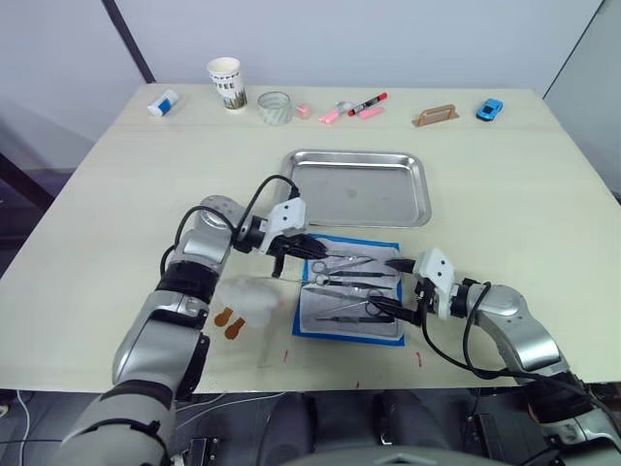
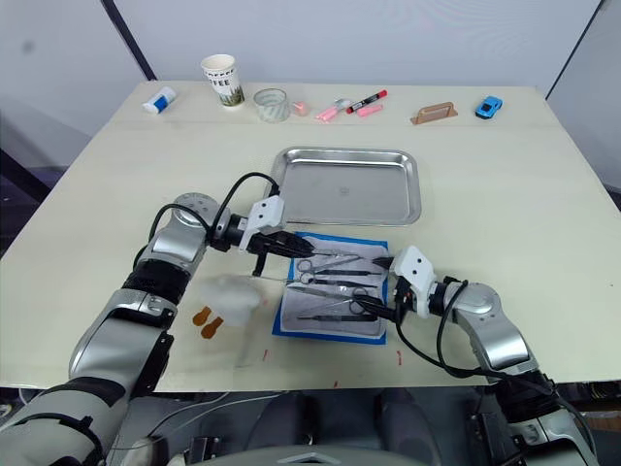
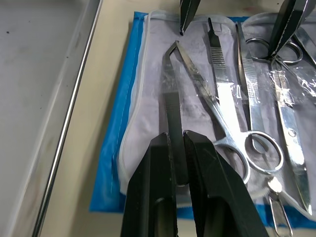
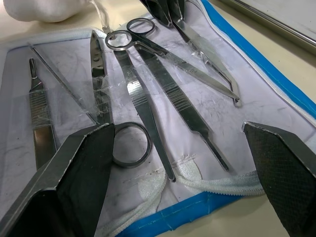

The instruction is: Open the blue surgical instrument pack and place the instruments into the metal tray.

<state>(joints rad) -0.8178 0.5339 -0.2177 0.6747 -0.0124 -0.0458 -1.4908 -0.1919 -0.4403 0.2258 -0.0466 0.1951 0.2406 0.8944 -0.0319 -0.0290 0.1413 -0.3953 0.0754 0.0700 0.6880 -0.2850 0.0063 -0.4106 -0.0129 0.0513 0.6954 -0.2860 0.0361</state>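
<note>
1. The table (image 1: 543,194) was pale and wide, with a row of small things along its far edge.
2. The metal tray (image 1: 357,186) lay flat near the middle of the table, its bottom bare, just beyond the far edge of the pack.
3. The blue surgical instrument pack (image 1: 351,287) lay unfolded on the table between the two grippers, pale lining upward with a blue border around it.
4. A white plush toy with orange feet lay on the table just left of the pack.
5. The left gripper (image 1: 303,247) reached over the pack's far left corner; in the left wrist view its black fingers (image 3: 202,168) were pressed together on the handle end of bent-tipped forceps (image 3: 174,94), which otherwise lay on the lining.
6. The right gripper (image 1: 400,287) sat at the pack's right edge with its jaws spread wide and nothing between them; one fingertip lay near a scissor ring.
7. The instruments (image 4: 143,84) lay side by side on the lining: scissors, forceps and a scalpel handle (image 4: 38,113), partly under clear film.
8. A paper cup (image 1: 226,82) and a roll of clear tape (image 1: 275,107) stood at the far edge.
9. A small blue toy car (image 1: 490,109) sat far right.
</note>
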